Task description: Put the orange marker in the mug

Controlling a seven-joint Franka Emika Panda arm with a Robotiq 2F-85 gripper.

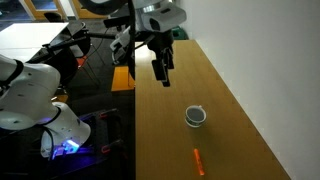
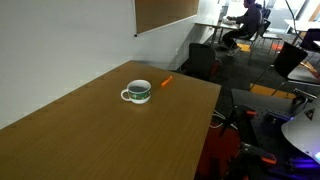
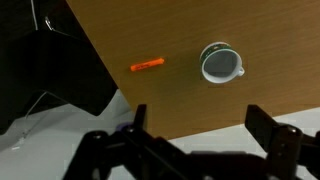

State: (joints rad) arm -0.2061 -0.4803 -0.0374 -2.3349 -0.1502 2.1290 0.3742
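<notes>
Hovering high over table (image 1: 225,85) | tool (image 1: 163,75) wide open, empty | orange marker (image 3: 147,65) near mug (image 3: 220,63)

I can read no text, label, brand, number or sign in any of my views; whatever may be printed on the mug (image 2: 137,92) or the orange marker (image 3: 147,65) is too small and blurred for me to make out
</notes>
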